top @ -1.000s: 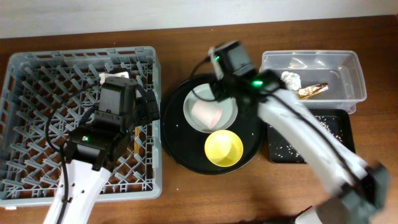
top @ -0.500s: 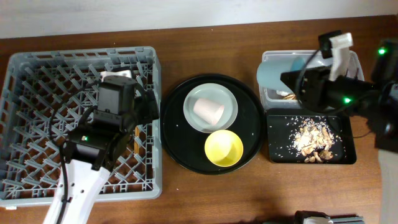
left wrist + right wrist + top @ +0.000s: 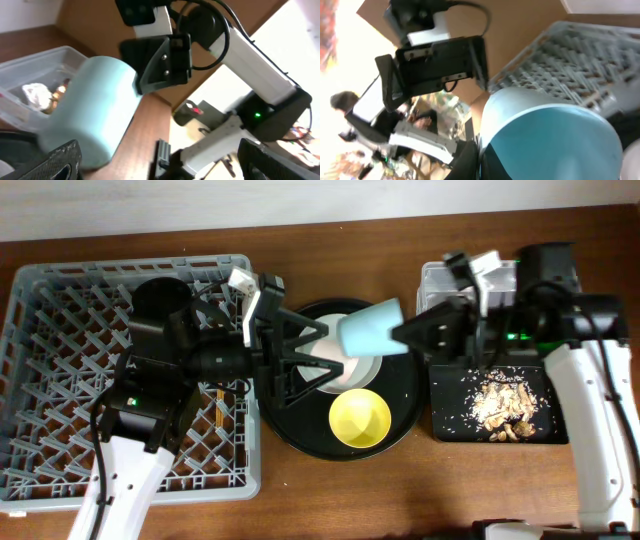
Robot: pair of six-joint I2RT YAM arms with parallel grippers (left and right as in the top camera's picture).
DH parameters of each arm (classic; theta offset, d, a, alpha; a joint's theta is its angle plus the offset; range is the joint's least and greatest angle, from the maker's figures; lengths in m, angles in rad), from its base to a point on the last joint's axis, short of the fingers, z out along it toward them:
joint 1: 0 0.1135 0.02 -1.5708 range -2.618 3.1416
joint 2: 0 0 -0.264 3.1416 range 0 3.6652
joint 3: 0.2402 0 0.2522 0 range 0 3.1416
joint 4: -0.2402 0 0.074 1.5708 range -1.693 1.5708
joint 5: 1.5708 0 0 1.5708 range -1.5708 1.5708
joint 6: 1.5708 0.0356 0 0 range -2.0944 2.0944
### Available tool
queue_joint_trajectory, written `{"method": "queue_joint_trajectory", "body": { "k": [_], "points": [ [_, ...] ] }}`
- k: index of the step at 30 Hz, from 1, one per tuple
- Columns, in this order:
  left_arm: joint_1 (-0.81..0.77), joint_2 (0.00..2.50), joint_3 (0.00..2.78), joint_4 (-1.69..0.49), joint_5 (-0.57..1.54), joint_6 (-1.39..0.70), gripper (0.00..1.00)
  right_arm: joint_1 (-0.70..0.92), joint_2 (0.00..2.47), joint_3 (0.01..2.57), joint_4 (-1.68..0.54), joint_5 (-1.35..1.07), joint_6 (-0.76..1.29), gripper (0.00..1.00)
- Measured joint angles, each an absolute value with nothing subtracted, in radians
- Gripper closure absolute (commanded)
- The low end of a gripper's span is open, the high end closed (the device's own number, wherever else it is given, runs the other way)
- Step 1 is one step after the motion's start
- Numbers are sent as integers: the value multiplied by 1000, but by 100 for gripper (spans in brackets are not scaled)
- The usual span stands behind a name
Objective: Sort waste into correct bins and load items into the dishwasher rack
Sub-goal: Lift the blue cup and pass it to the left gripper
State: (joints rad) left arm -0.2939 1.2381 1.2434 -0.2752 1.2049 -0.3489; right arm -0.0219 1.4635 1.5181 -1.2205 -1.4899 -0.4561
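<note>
Midair, right claw (image 3: 402, 334) closed on light-blue cup (image 3: 366, 330)

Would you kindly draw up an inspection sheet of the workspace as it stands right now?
Surface: brown wooden table.
Job's things: light-blue cup held sideways above the round black tray; yellow bowl and plate on that tray; food scraps in the black rectangular tray; rack at the left.
Clutter: nothing seen.
Grippers: right gripper shut on the cup; left gripper open, facing the cup's free end.
Cables: black cable along the left arm.
Surroundings: blurred person in the right wrist view.
</note>
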Motion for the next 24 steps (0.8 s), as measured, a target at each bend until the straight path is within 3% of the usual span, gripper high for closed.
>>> {"method": "queue_joint_trajectory", "body": {
  "k": [19, 24],
  "points": [
    [-169, 1382, 1243, -384, 1304, -334, 6, 95, 1460, 1518, -1169, -1514, -453, 96],
    [-169, 1382, 1243, -379, 1416, -332, 7, 112, 1459, 1518, -1145, -1518, -451, 96]
  ]
}}
